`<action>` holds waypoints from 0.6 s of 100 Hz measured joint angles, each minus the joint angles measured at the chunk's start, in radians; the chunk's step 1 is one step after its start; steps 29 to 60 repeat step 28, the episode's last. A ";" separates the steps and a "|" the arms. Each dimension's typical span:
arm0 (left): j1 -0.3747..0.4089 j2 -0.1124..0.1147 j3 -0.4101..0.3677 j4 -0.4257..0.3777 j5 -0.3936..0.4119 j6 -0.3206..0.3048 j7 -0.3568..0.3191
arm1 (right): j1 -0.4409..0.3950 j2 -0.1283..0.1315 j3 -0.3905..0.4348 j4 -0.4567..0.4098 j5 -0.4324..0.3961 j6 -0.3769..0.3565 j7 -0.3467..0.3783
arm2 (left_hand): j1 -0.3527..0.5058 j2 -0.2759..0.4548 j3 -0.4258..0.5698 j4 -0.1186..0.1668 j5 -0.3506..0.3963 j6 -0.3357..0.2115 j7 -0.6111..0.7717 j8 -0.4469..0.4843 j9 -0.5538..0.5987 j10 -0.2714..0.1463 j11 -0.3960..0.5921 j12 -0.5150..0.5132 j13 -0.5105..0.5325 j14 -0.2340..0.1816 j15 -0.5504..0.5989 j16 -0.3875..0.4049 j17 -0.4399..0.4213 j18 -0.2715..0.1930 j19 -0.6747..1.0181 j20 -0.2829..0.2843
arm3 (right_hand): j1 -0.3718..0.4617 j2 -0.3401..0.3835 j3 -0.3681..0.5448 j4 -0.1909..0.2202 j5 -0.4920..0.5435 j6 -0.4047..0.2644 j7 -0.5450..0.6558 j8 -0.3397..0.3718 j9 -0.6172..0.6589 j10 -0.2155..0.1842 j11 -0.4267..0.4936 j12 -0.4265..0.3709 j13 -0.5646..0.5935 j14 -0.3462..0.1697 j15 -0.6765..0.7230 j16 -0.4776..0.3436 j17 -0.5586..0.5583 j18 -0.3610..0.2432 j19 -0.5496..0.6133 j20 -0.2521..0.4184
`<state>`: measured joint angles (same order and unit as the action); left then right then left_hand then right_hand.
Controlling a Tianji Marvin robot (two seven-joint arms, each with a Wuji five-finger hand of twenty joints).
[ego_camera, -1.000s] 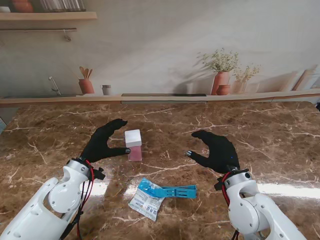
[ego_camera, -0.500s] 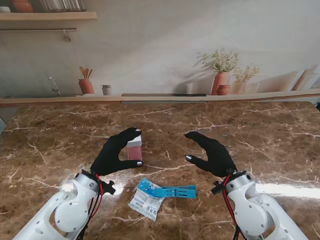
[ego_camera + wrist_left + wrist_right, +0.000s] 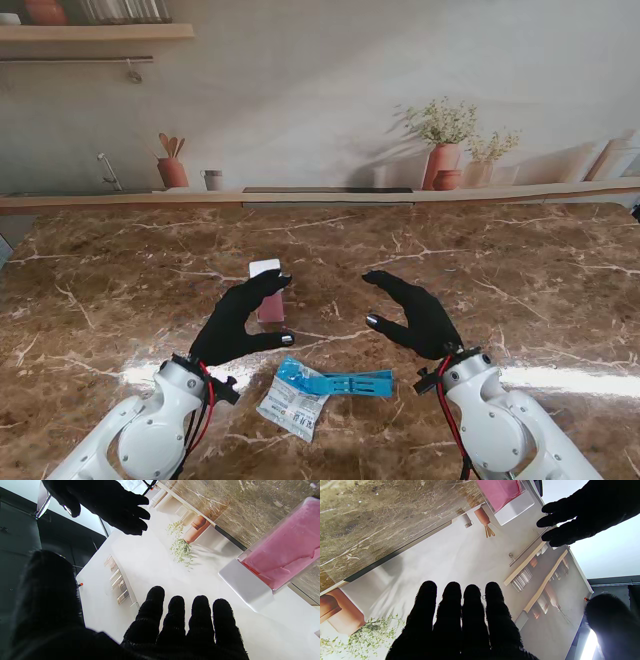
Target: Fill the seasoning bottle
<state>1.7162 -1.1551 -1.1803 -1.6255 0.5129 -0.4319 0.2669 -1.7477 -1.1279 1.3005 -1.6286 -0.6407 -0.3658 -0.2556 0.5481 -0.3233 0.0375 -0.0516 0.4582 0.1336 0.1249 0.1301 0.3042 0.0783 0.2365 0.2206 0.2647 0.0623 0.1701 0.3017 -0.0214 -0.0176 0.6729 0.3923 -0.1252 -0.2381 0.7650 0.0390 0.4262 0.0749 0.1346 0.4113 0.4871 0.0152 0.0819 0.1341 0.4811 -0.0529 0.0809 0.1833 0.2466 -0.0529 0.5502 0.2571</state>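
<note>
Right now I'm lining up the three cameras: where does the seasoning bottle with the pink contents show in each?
Stand view: seasoning bottle mid-table, partly behind the left robot hand.
Left wrist view: large at the picture's right edge, white cap toward the wall.
Right wrist view: cut off by the picture's top edge.
Shared landmark: its white cap.

My left hand point(image 3: 243, 318) and right hand point(image 3: 415, 312) hang over the table point(image 3: 560, 290), palms facing, fingers spread, holding nothing.
</note>
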 measured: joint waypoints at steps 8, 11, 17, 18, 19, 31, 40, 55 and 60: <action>0.006 0.000 -0.007 -0.004 0.002 0.001 -0.007 | 0.000 -0.001 -0.002 0.001 -0.007 0.000 -0.010 | 0.024 0.000 0.000 0.000 0.000 0.000 0.000 0.000 0.000 0.000 0.000 0.000 0.000 0.000 0.000 0.000 0.000 0.000 0.000 0.000 | 0.000 0.000 0.000 0.000 0.000 0.000 0.000 0.000 0.000 0.000 0.000 0.000 0.000 0.000 0.001 0.000 0.000 0.000 0.000 0.000; 0.007 0.001 -0.008 -0.005 0.004 0.001 -0.008 | 0.001 -0.001 -0.002 0.001 -0.009 0.000 -0.014 | 0.024 0.000 0.000 0.000 0.000 0.000 0.000 0.000 0.000 0.000 0.000 0.000 0.000 0.000 0.000 0.000 0.000 0.000 0.000 0.000 | 0.000 0.000 -0.004 0.000 0.000 0.000 0.000 0.000 0.000 0.000 0.000 0.000 0.000 0.000 0.001 0.000 0.001 0.000 0.000 0.000; 0.008 0.002 -0.008 -0.007 0.007 0.001 -0.008 | 0.001 -0.002 -0.005 0.002 -0.012 0.000 -0.024 | 0.024 0.000 0.000 0.000 0.000 0.000 0.000 0.000 0.000 0.000 0.000 0.000 0.000 0.000 0.000 0.000 0.000 0.000 0.000 0.000 | 0.001 0.000 -0.011 0.000 0.000 0.000 0.000 0.000 0.000 0.000 0.000 0.000 0.001 0.000 0.001 0.000 0.001 0.000 0.000 0.000; 0.008 0.002 -0.008 -0.007 0.007 0.001 -0.008 | 0.001 -0.002 -0.005 0.002 -0.013 0.001 -0.026 | 0.024 0.000 0.000 0.000 0.000 0.000 0.000 0.000 0.000 0.000 0.000 0.000 0.000 0.000 0.000 0.000 0.000 0.000 0.000 0.000 | 0.001 0.000 -0.011 0.000 0.000 0.000 0.001 0.000 0.000 0.000 0.000 0.000 0.001 0.000 0.001 0.000 0.001 0.000 0.000 0.000; 0.008 0.002 -0.007 -0.007 0.007 0.001 -0.008 | 0.001 -0.002 -0.005 0.002 -0.013 0.001 -0.027 | 0.024 0.000 0.000 0.000 0.000 0.000 0.000 0.000 0.000 0.000 0.000 0.000 0.001 0.000 0.000 0.000 0.000 0.000 0.000 0.000 | 0.001 0.000 -0.011 0.000 0.000 0.000 0.001 0.000 0.000 0.000 0.000 0.000 0.001 0.000 0.001 0.000 0.001 0.000 0.000 0.000; 0.008 0.002 -0.004 -0.007 0.007 0.000 -0.006 | 0.001 -0.003 -0.006 0.002 -0.018 0.001 -0.031 | 0.024 0.000 0.000 0.000 0.000 0.000 0.000 0.000 0.000 0.000 0.000 0.000 0.001 0.000 0.000 0.000 0.000 0.000 0.000 0.000 | 0.002 0.001 -0.011 0.000 0.000 0.000 0.001 0.000 0.000 0.000 0.000 0.000 0.001 0.000 0.001 0.000 0.001 0.000 0.000 0.000; 0.008 0.002 -0.004 -0.007 0.007 0.000 -0.006 | 0.001 -0.003 -0.006 0.002 -0.018 0.001 -0.031 | 0.024 0.000 0.000 0.000 0.000 0.000 0.000 0.000 0.000 0.000 0.000 0.000 0.001 0.000 0.000 0.000 0.000 0.000 0.000 0.000 | 0.002 0.001 -0.011 0.000 0.000 0.000 0.001 0.000 0.000 0.000 0.000 0.000 0.001 0.000 0.001 0.000 0.001 0.000 0.000 0.000; 0.008 0.002 -0.004 -0.007 0.007 0.000 -0.006 | 0.001 -0.003 -0.006 0.002 -0.018 0.001 -0.031 | 0.024 0.000 0.000 0.000 0.000 0.000 0.000 0.000 0.000 0.000 0.000 0.000 0.001 0.000 0.000 0.000 0.000 0.000 0.000 0.000 | 0.002 0.001 -0.011 0.000 0.000 0.000 0.001 0.000 0.000 0.000 0.000 0.000 0.001 0.000 0.001 0.000 0.001 0.000 0.000 0.000; 0.008 0.002 -0.004 -0.007 0.007 0.000 -0.006 | 0.001 -0.003 -0.006 0.002 -0.018 0.001 -0.031 | 0.024 0.000 0.000 0.000 0.000 0.000 0.000 0.000 0.000 0.000 0.000 0.000 0.001 0.000 0.000 0.000 0.000 0.000 0.000 0.000 | 0.002 0.001 -0.011 0.000 0.000 0.000 0.001 0.000 0.000 0.000 0.000 0.000 0.001 0.000 0.001 0.000 0.001 0.000 0.000 0.000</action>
